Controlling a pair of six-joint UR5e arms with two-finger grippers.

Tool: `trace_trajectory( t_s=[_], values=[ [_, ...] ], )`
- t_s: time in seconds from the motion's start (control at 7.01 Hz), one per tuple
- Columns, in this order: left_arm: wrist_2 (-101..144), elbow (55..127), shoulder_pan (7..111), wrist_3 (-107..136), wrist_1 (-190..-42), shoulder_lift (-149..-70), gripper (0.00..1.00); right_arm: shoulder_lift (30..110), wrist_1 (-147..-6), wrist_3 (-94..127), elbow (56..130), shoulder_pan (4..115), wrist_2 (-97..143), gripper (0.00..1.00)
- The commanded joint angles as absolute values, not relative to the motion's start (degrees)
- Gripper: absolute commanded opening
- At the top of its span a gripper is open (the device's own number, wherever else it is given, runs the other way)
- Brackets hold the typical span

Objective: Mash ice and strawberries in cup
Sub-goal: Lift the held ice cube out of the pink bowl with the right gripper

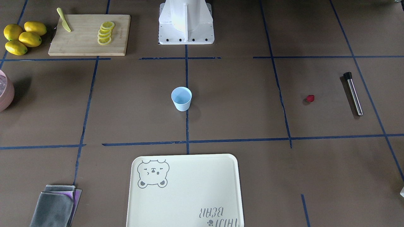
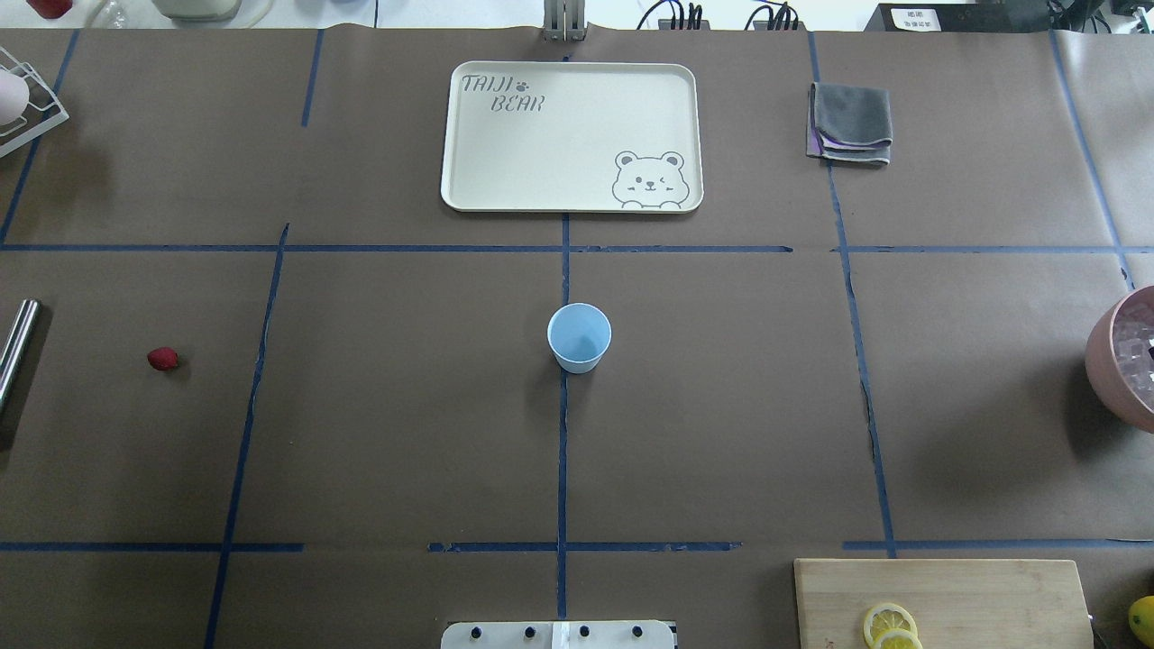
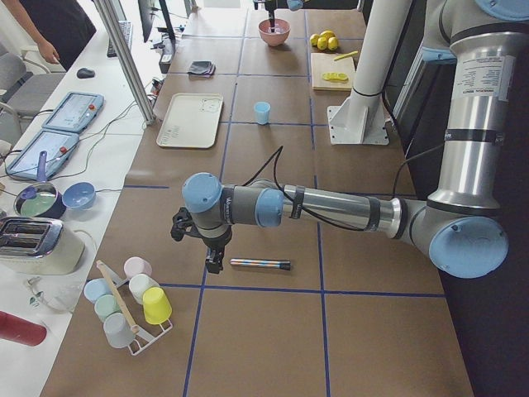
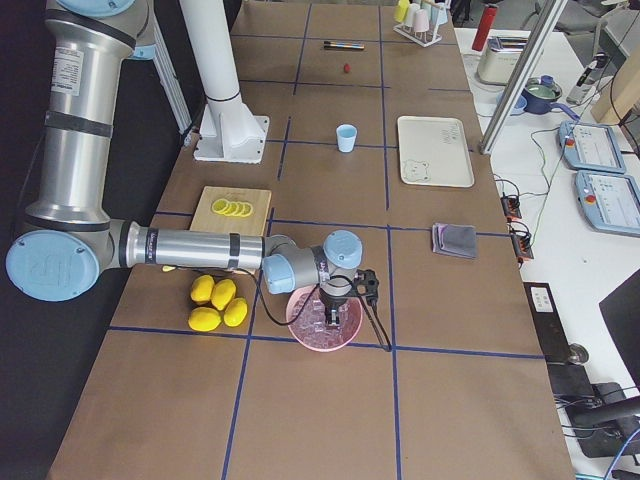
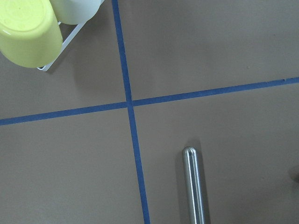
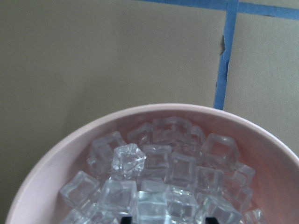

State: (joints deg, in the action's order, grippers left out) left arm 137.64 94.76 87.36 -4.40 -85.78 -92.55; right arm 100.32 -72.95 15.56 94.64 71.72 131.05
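- My left gripper (image 3: 212, 258) hangs well above the table, just beside one end of the steel muddler (image 1: 353, 94). Its wrist camera shows no fingers, so I cannot tell how its jaws stand, but it holds nothing.
- My right gripper (image 6: 168, 220) reaches down into the pink bowl (image 6: 56, 163), which is full of ice cubes (image 6: 159, 168). Two dark fingertips (image 6: 126, 219) show at the bottom edge of the wrist view. They are spread well apart, and I see nothing gripped between them.
- The cup (image 1: 181, 99) stands upright at the table's centre, on the blue tape line, and looks empty.
- The strawberry (image 1: 310, 98) lies on the table on my left side, between the cup and the muddler. It is nearer the muddler and well apart from the cup.
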Motion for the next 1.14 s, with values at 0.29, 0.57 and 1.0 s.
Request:
trace_trajectory(
  t_s=[0.29, 0.57, 1.0],
  values=[
    [137.6, 94.7, 87.4, -4.5, -85.8, -92.5, 1.00, 100.2, -72.9, 15.6, 95.1, 71.7, 131.2, 0.37],
    [137.6, 94.7, 87.4, -4.4, -85.8, -92.5, 1.00, 100.3, -72.9, 15.5, 96.4, 71.7, 131.2, 0.11],
    [139.1, 94.7, 87.4, -4.2, -85.8, -92.5, 1.00, 100.8, -73.7, 15.3, 102.5, 74.1, 131.9, 0.01]
  ],
)
